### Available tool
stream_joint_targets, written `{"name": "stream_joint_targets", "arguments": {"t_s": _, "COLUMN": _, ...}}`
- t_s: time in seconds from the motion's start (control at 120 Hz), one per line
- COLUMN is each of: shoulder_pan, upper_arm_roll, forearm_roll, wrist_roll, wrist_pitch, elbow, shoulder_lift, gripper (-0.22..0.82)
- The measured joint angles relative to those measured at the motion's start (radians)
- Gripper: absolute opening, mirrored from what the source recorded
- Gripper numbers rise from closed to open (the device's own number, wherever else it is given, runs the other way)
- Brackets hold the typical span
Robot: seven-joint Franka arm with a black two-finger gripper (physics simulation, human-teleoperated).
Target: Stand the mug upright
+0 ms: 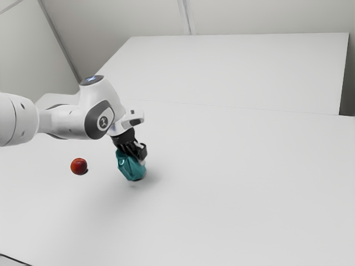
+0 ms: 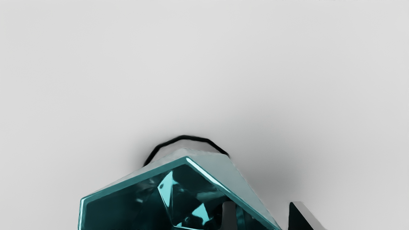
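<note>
Straddling the wall of the teal mug (image 1: 132,168), left of centre in the exterior view, the jaws (image 1: 135,154) stand parted, one side inside its mouth, the other outside. The mug tilts; a red ball (image 1: 79,165) sits farther left on the desk (image 1: 222,194).

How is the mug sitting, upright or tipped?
Tilted, short of upright: in the exterior view the mug leans, its base low and its mouth up toward that view's left.
</note>
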Motion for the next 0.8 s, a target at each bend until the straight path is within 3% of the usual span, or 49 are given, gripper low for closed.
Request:
{"name": "stream_joint_targets", "arguments": {"t_s": 0.117, "shoulder_pan": 0.003, "upper_arm_roll": -0.009, "forearm_roll": 0.000, "wrist_roll": -0.008, "wrist_pitch": 0.001, "elbow": 0.000, "shoulder_lift": -0.006, "gripper": 0.34}}
{"name": "stream_joint_targets", "arguments": {"t_s": 0.258, "shoulder_pan": 0.003, "upper_arm_roll": -0.027, "forearm_roll": 0.008, "wrist_roll": -0.016, "wrist_pitch": -0.013, "elbow": 0.007, "shoulder_lift": -0.049, "gripper": 0.47}}
{"name": "stream_joint_targets", "arguments": {"t_s": 0.375, "shoulder_pan": -0.005, "upper_arm_roll": -0.034, "forearm_roll": 0.015, "wrist_roll": -0.021, "wrist_pitch": -0.073, "elbow": 0.062, "shoulder_lift": -0.089, "gripper": 0.53}}
{"name": "stream_joint_targets", "arguments": {"t_s": 0.675, "shoulder_pan": -0.060, "upper_arm_roll": -0.027, "forearm_roll": 0.020, "wrist_roll": -0.052, "wrist_pitch": -0.393, "elbow": 0.435, "shoulder_lift": -0.069, "gripper": 0.59}}
{"name": "stream_joint_targets", "arguments": {"t_s": 0.717, "shoulder_pan": -0.103, "upper_arm_roll": 0.008, "forearm_roll": 0.020, "wrist_roll": -0.056, "wrist_pitch": -0.427, "elbow": 0.481, "shoulder_lift": -0.058, "gripper": 0.59}}
{"name": "stream_joint_targets", "arguments": {"t_s": 0.8, "shoulder_pan": -0.283, "upper_arm_roll": 0.188, "forearm_roll": 0.020, "wrist_roll": -0.064, "wrist_pitch": -0.503, "elbow": 0.588, "shoulder_lift": -0.031, "gripper": 0.59}}
